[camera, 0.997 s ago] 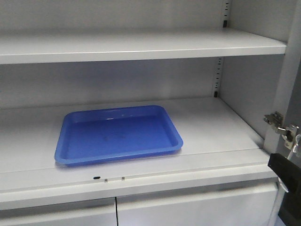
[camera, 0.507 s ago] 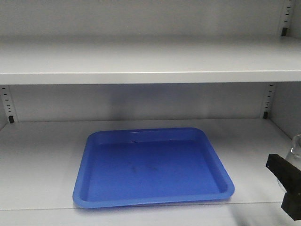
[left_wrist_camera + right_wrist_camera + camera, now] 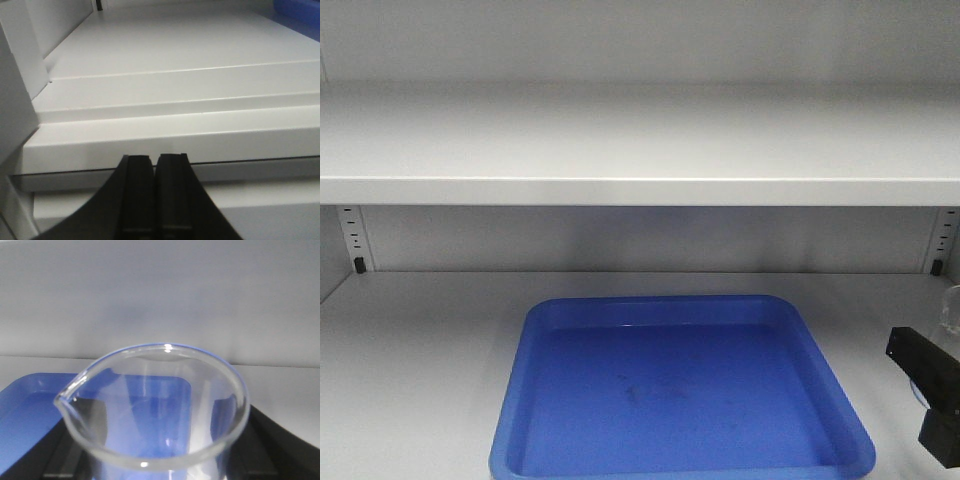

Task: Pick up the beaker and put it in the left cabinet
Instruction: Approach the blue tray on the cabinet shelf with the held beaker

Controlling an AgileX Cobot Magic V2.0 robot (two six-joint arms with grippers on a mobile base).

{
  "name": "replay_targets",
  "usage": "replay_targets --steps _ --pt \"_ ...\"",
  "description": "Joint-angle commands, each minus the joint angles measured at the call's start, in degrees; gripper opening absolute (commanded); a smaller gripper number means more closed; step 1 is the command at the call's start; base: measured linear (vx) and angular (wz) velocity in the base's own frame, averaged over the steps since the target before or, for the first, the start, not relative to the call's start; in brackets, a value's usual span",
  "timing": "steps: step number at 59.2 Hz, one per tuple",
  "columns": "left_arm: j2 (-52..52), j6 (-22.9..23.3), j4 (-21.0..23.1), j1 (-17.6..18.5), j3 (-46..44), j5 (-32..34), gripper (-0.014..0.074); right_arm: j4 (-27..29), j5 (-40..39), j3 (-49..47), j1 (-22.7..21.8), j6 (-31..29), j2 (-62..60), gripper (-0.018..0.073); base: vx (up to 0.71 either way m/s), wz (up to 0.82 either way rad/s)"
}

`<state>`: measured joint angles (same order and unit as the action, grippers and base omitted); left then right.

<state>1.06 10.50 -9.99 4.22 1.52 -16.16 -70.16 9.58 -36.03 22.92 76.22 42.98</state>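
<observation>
As the right claw is clamped on either side of the beaker below its rim, I judge the glass is carried upright, spout at 9 o'clock, so it cannot slip. It sits at 3 o'clock of the blue tray, inside the left cabinet, apparently not yet set down. Left claw: closed fully, empty, parked low at the cabinet's front lip, out of the way.

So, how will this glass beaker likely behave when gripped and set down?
The beaker is thin clear glass, so probably stiff but fragile; a hard bump may crack it. Its smooth wall looks slippery between the dark fingers. It appears empty, so likely light and easy to tip.
</observation>
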Motion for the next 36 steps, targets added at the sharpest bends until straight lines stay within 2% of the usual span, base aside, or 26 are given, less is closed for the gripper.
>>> replay_targets --steps 1,36 --pt "0.5 0.2 0.0 0.0 -0.7 4.8 0.0004 -1.1 -1.4 -1.9 -0.2 -0.1 -0.3 -0.0003 0.02 0.02" --pt "0.5 0.2 0.0 0.0 -0.7 4.8 0.0004 -1.1 -1.5 -1.9 -0.2 -0.1 -0.3 -0.0003 0.00 0.00"
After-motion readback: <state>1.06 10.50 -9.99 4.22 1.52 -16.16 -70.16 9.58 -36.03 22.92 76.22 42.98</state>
